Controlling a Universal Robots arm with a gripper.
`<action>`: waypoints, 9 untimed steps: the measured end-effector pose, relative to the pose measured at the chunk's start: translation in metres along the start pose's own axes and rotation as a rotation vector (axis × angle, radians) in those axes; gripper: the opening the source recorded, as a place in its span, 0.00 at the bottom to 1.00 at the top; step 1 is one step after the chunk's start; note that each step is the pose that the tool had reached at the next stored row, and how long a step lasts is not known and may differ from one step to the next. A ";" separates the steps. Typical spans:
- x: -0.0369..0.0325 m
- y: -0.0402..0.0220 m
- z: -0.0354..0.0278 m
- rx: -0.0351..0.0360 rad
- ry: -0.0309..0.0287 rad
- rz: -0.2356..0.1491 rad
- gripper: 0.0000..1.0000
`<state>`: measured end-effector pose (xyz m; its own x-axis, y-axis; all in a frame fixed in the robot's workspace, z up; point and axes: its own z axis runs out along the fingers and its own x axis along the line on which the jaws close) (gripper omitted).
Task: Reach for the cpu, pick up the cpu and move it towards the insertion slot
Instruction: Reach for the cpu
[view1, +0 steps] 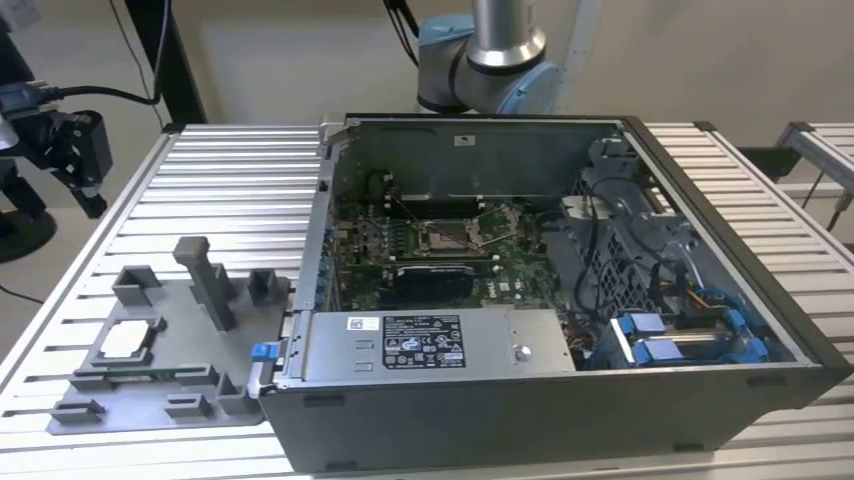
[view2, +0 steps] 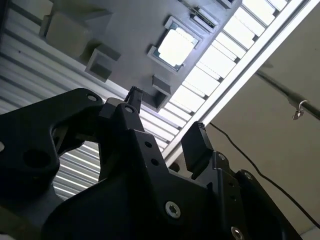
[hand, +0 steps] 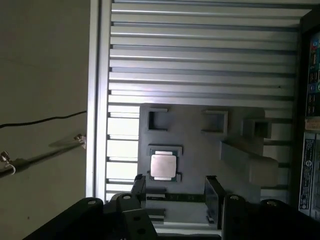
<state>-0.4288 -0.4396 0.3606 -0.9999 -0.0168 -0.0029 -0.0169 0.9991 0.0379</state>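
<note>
We see black jaws spread, empty, clear of the flat square silvery cpu (hand: 163, 166) nested in matte grey fixture (hand: 195, 150) on ribbed bench (hand: 200, 50).

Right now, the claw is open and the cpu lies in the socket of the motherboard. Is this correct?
Not quite. The claw is open, but the cpu lies in the grey fixture on the slatted table, not in the socket; the first wrist view shows it.

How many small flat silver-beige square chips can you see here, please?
1: the silver-beige cpu lies in a square nest on the grey plastic fixture plate, ahead of the open gripper. The computer case could hide others.
</note>
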 end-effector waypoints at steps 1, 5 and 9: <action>0.0000 0.0000 0.0000 0.0000 0.0000 0.000 1.00; 0.0001 0.0000 0.0000 0.0005 0.0000 0.000 1.00; 0.0000 0.0000 0.0001 0.0004 -0.0002 0.000 1.00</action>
<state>-0.4289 -0.4396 0.3605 -0.9999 -0.0167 -0.0031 -0.0168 0.9992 0.0375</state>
